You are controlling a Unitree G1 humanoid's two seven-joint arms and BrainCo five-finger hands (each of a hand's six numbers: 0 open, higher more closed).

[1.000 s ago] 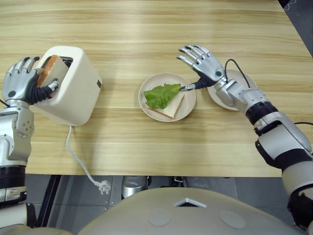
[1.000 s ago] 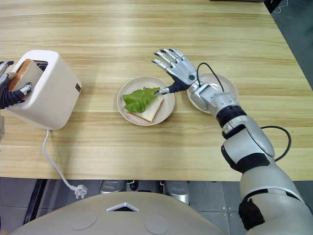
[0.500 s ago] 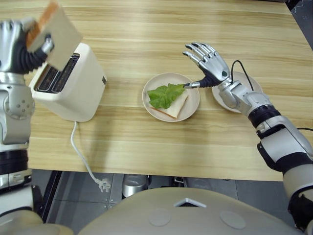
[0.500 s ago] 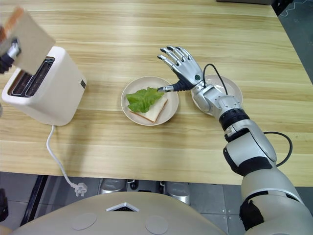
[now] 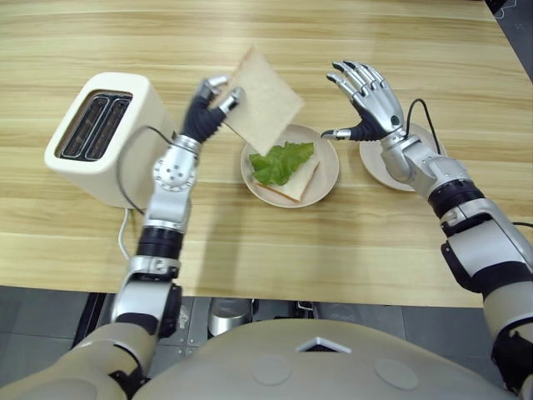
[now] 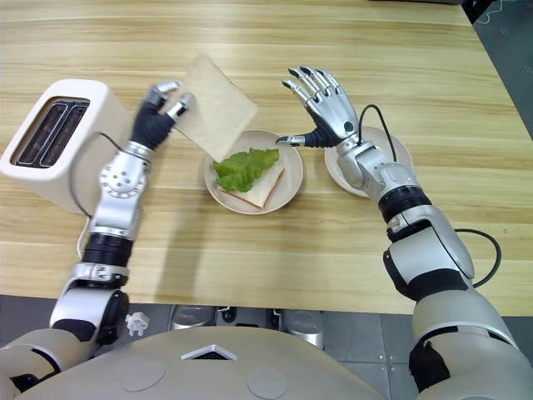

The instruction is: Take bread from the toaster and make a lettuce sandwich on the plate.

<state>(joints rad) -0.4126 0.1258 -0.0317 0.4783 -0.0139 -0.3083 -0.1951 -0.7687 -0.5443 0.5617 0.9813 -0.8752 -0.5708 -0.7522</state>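
Observation:
My left hand (image 5: 206,110) is shut on a slice of bread (image 5: 265,100), holding it tilted in the air over the plate's far left rim. The beige plate (image 5: 328,172) carries a slice of bread (image 5: 301,181) with a green lettuce leaf (image 5: 278,161) lying on it. The cream toaster (image 5: 102,135) stands at the left, both slots showing dark. My right hand (image 5: 370,102) hovers open with spread fingers just right of the plate, above its far right rim.
A second, smaller plate (image 5: 420,177) sits to the right of the sandwich plate, partly under my right forearm. The toaster's cord (image 5: 127,236) runs toward the table's near edge. Bare wood lies beyond and in front of the plates.
My left hand lifted the bread slice out of the toaster and carried it right, to above the plate. My right hand rose slightly off the lettuce and plate rim.

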